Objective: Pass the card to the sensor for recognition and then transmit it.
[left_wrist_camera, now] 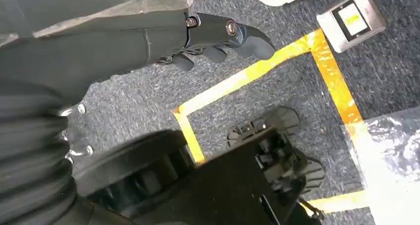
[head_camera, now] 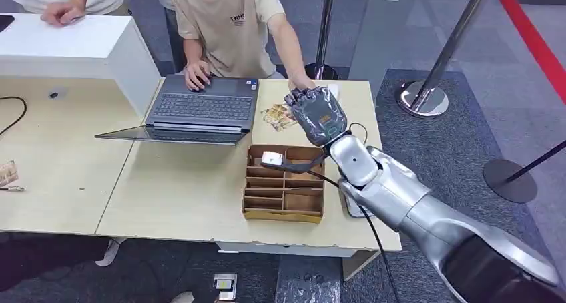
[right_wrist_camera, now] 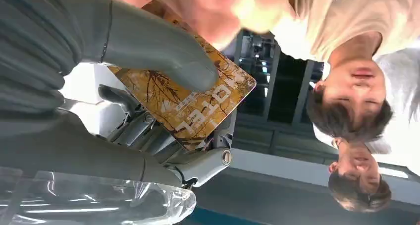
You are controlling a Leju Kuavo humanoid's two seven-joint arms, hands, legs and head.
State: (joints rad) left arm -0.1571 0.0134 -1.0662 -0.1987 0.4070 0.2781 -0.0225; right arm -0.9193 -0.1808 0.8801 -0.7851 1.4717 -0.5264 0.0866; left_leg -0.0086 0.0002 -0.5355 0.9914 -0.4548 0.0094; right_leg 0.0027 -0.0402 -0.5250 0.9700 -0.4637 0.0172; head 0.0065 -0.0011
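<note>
Right wrist view: an orange patterned plastic hotel card (right_wrist_camera: 198, 106) is pinched by the right hand (right_wrist_camera: 163, 111), best kept steady and level until taken by the person's hand (head_camera: 302, 84).

The head view looks forward and down from high on the robot onto the desk (head_camera: 187, 196), with the right hand (head_camera: 317, 116) raised over its far side. The right wrist view sits close behind that hand, apparently facing upward past the card (right_wrist_camera: 193, 106) toward a person (right_wrist_camera: 346, 101). The left wrist view hangs low, pointing past the left hand (left_wrist_camera: 213, 34) at taped carpet floor (left_wrist_camera: 138, 96).
</note>
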